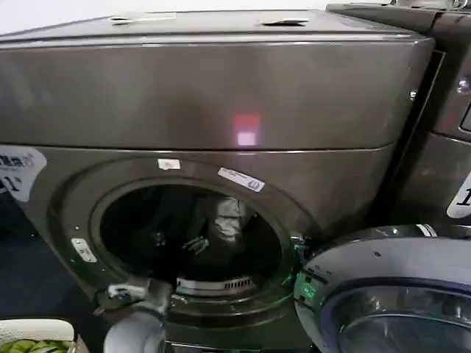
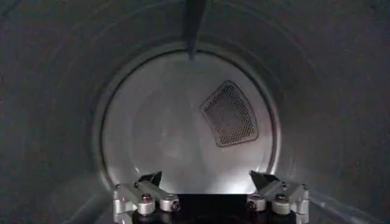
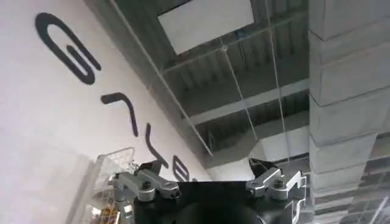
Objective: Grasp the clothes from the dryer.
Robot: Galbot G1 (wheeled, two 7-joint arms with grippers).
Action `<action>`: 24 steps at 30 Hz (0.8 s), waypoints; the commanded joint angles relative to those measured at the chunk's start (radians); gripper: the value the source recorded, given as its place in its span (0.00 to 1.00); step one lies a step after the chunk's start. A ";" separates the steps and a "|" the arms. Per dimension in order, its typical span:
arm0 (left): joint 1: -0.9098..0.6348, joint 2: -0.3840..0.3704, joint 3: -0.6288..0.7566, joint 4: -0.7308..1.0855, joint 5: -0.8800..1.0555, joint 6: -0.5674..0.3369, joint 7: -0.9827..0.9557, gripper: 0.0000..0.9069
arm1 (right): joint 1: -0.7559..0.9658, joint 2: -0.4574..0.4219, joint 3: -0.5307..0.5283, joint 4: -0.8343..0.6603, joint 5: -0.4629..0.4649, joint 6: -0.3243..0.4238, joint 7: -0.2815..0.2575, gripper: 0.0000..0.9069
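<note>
The dryer [image 1: 221, 95] is a bronze-grey machine with its round porthole [image 1: 110, 220] open. My left arm [image 1: 136, 331] reaches in from the lower left. At the drum's mouth my left gripper [image 2: 205, 176] faces the pale back wall [image 2: 158, 128] and its mesh vent [image 2: 230, 115]; its fingers stand wide apart with nothing between them. In the head view a pale grey shape [image 1: 229, 218] shows in the dark drum beside the gripper; I cannot tell whether it is the clothes. My right gripper [image 3: 204, 164] is open and empty, pointing up toward the ceiling.
The dryer's round door [image 1: 390, 294] hangs open at the lower right. A second similar machine [image 1: 449, 110] stands to the right. A white basket [image 1: 33, 327] with yellow-green clothes [image 1: 33, 346] sits at the lower left, and a white wire basket [image 3: 113, 176] is beside my right gripper.
</note>
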 commanded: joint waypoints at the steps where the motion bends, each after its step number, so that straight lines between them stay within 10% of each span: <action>1: -0.300 -0.034 0.008 0.379 0.032 -0.036 0.006 1.00 | -0.001 0.000 0.000 -0.003 -0.001 0.001 -0.004 1.00; 15: -0.550 -0.106 0.005 0.835 0.105 -0.094 0.047 1.00 | 0.005 -0.011 -0.003 -0.005 0.002 0.000 -0.004 1.00; 24: -0.685 -0.078 0.106 1.078 0.275 -0.070 0.429 1.00 | -0.008 -0.011 0.010 -0.009 0.007 0.001 -0.009 1.00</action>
